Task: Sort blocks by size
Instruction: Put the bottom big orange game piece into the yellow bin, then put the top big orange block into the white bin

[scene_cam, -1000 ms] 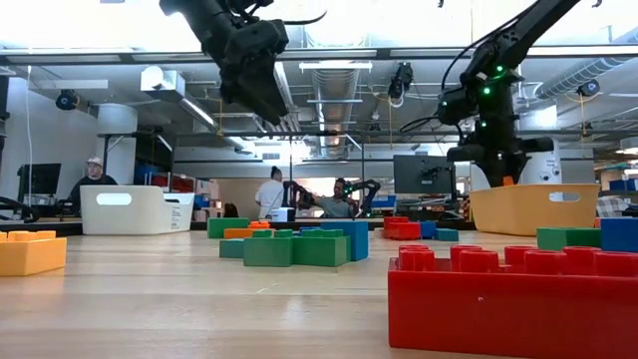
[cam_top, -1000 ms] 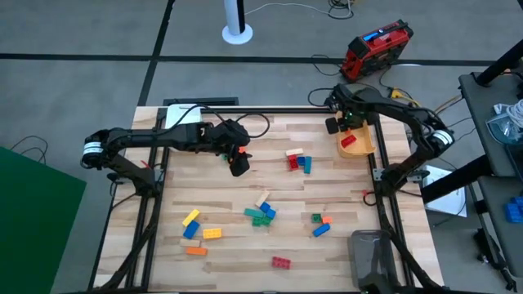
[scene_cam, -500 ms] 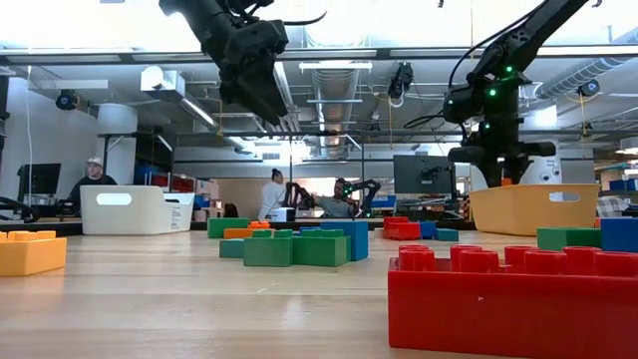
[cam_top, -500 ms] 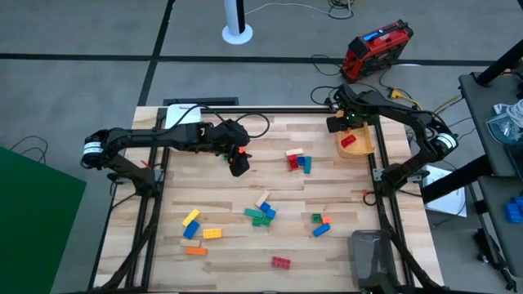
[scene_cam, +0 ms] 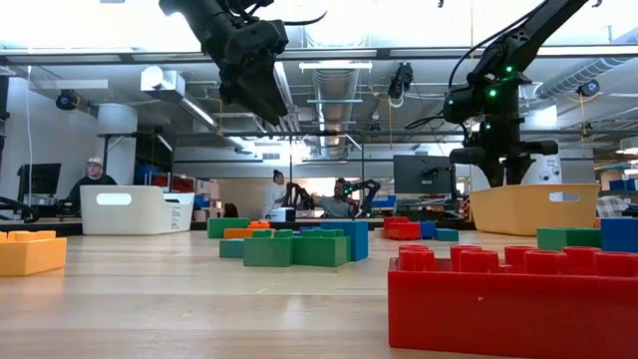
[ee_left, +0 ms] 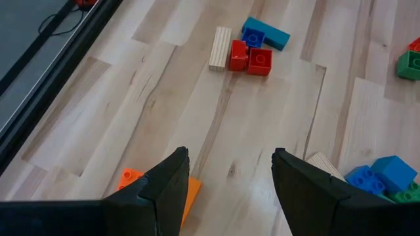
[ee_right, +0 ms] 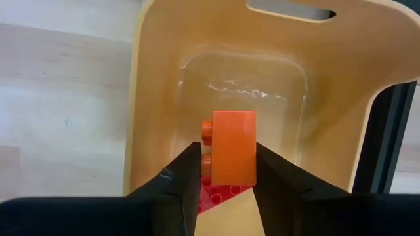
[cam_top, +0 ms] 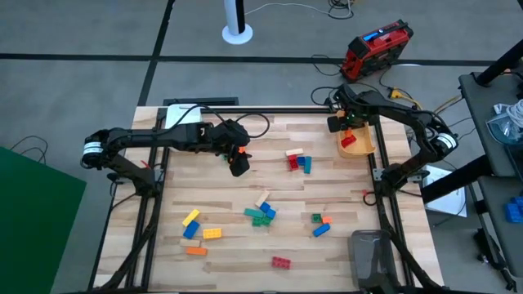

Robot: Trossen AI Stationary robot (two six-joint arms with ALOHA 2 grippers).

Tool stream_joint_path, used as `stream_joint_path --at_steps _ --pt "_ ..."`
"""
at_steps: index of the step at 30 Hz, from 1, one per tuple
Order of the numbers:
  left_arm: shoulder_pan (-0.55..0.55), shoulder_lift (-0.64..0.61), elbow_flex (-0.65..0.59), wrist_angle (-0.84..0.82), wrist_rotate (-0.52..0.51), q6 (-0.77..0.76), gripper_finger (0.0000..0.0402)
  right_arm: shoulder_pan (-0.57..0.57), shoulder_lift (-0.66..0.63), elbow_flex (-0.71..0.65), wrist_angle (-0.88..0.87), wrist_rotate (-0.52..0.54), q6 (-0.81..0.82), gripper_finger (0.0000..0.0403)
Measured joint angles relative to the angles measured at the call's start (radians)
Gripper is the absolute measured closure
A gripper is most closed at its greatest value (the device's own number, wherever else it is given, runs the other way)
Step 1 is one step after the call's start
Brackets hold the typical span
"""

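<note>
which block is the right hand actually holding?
The orange block, clamped between the right hand fingers above the orange-yellow bin. A red block lies loose in the bin beneath; all others sit on the table.

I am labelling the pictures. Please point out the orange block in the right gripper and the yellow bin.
orange block (ee_right: 231, 147), right wrist view, its flat side.
right gripper (ee_right: 222, 172), right wrist view, between fingertips.
yellow bin (ee_right: 157, 78), right wrist view, side wall.

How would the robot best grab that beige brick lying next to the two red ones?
Probably from straight above, closing the fingers across the beige brick's two long sides. It lies flat and is narrow. One long side touches a red brick, so nudging it clear first may help. The left gripper, open, is nearest.
</note>
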Motion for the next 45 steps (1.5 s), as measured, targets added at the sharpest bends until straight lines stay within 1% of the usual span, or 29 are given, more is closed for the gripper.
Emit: stream_joint_path --at_steps 5,11,15,20,24,30,36,40,45 --pt "0.0 0.0 0.0 0.0 0.0 -0.001 0.0207 0.001 -0.015 0.004 0.002 0.022 0.003 0.0284" --pt "0.0 0.0 0.0 0.0 0.0 -0.005 0.0207 0.003 -0.053 0.033 -0.024 0.035 0.008 0.0291" --pt "0.0 0.0 0.0 0.0 0.0 -0.005 0.0207 0.003 -0.07 0.051 -0.047 0.03 0.013 0.0273" --pt "0.0 0.0 0.0 0.0 0.0 -0.005 0.0207 0.003 -0.047 0.069 -0.073 0.035 0.044 0.0246" --pt "0.0 0.0 0.0 -0.004 0.0 -0.005 0.0207 0.003 -0.042 0.078 -0.091 0.037 0.047 0.024" --pt "0.0 0.0 0.0 -0.011 0.0 -0.016 0.0207 0.003 -0.088 0.087 -0.112 -0.007 0.044 0.0263" --pt "0.0 0.0 0.0 -0.044 0.008 -0.016 0.0207 0.008 -0.177 0.087 -0.14 -0.15 0.045 0.0298" --pt "0.001 -0.004 0.0 -0.077 0.073 -0.017 0.0207 0.055 -0.251 0.087 -0.139 -0.219 0.068 0.0326" --pt "0.0 -0.019 0.0 -0.15 0.113 -0.025 0.0207 0.153 -0.336 0.087 -0.136 -0.22 0.146 0.0357"
